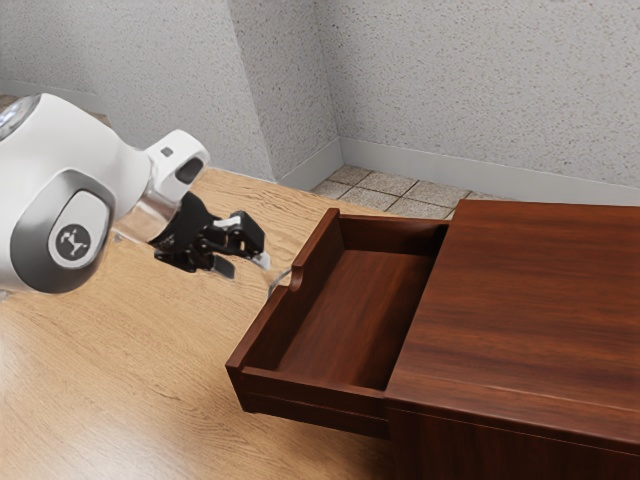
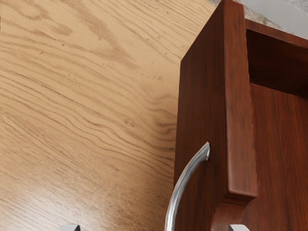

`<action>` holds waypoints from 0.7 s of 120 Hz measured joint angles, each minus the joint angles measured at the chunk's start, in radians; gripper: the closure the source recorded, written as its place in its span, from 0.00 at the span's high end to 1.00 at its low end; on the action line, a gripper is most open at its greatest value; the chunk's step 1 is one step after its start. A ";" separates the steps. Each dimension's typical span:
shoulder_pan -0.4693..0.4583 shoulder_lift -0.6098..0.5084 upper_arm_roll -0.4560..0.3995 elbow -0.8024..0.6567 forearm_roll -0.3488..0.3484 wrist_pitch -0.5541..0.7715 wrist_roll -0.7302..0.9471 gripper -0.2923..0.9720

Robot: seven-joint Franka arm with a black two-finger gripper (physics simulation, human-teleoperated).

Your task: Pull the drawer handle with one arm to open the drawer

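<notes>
**With the drawer standing out of its cabinet, the open gripper sits at the handle**

Where the exterior view comes closest, the light wooden table (image 1: 120, 390) runs across the foreground. The arm's (image 1: 60, 190) bulky white and grey link fills the exterior view's left edge above it. On the exterior view's right stands the dark red-brown cabinet (image 1: 530, 300). Its drawer (image 1: 310, 392) is drawn well out toward the exterior view's left, so that the inside floor and walls show.

A little farther back, the black gripper (image 1: 240, 252) hangs low over the table just outside the drawer's front panel. It is level with the curved metal handle (image 1: 281, 277) fixed to that panel. In the wrist view the handle (image 2: 185, 190) arcs off the drawer's front (image 2: 207, 96), with the table's grain (image 2: 86, 96) beneath. Two pale fingertips (image 2: 70, 226) stand wide apart, one on each side of the handle, and neither touches it. The jaws are spread wide and hold nothing.

Beyond the drawer's far corner a strip of beige floor tiles (image 1: 390, 190) meets a pale skirting. Speckled grey walls (image 1: 480, 70) rise behind it.
</notes>
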 joint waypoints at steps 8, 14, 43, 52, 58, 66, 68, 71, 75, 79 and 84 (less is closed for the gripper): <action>-0.022 0.004 0.001 0.080 0.022 -0.078 -0.053 0.55; -0.052 0.008 0.015 0.134 0.038 -0.147 -0.109 0.60; -0.209 0.106 0.160 0.488 0.190 -0.581 -0.521 0.71; -0.214 0.118 0.171 0.485 0.233 -0.665 -0.632 0.73; -0.211 0.139 0.177 0.484 0.251 -0.706 -0.698 0.74; -0.199 0.152 0.182 0.483 0.265 -0.747 -0.779 0.75; -0.192 0.153 0.180 0.483 0.266 -0.755 -0.798 0.75; -0.182 0.154 0.178 0.483 0.265 -0.766 -0.827 0.75; -0.171 0.155 0.174 0.482 0.260 -0.779 -0.866 0.75; -0.166 0.155 0.172 0.481 0.255 -0.790 -0.903 0.76; -0.165 0.157 0.161 0.472 0.251 -0.801 -0.947 0.76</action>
